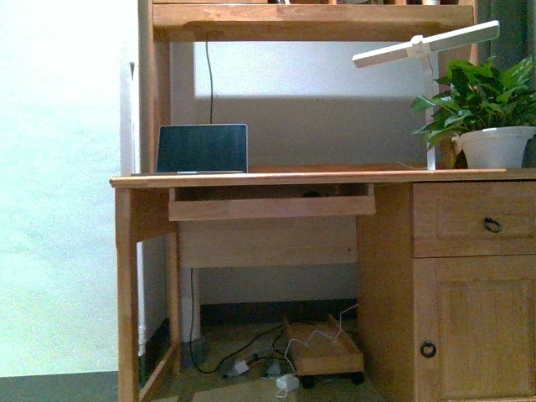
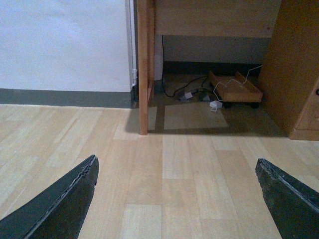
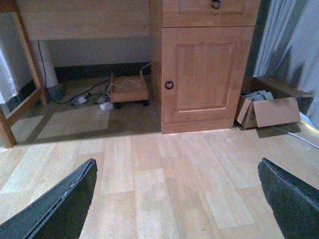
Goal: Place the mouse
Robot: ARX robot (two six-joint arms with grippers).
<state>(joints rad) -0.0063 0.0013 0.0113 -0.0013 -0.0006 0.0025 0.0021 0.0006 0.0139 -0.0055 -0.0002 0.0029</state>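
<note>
Nearest the left wrist camera, the left gripper (image 2: 175, 163) has its two dark fingers (image 2: 65, 199) spread wide apart. Only pale wood-plank floor (image 2: 174, 194) shows between them. The right wrist view is much the same: the right gripper (image 3: 177, 164) is spread wide, with bare floor between its fingers (image 3: 60, 204).

Beyond the grippers stands a wooden desk (image 1: 293, 177). A small open laptop (image 1: 202, 148) with a dark screen sits by the left edge of the desktop. A white pot (image 1: 496, 146) holding a leafy green plant (image 1: 481, 92) stands at the right edge. A white desk lamp (image 1: 427, 43) reaches over the plant.

A pull-out keyboard tray (image 1: 268, 206) hangs just under the desktop. A small dark domed shape shows in the narrow gap above the tray, right of its middle. It looks like the mouse (image 1: 311, 193), but it is too hidden to be sure.

The right side of the desk has a drawer (image 1: 473, 219) above a cupboard door (image 1: 473, 327), each with a dark ring pull. Under the desk, a low wooden trolley (image 1: 322, 352) on wheels sits on the floor beside tangled cables (image 1: 251, 360). To the right of the desk, an open cardboard box (image 3: 271, 109) lies near a grey curtain (image 3: 294, 45).
</note>
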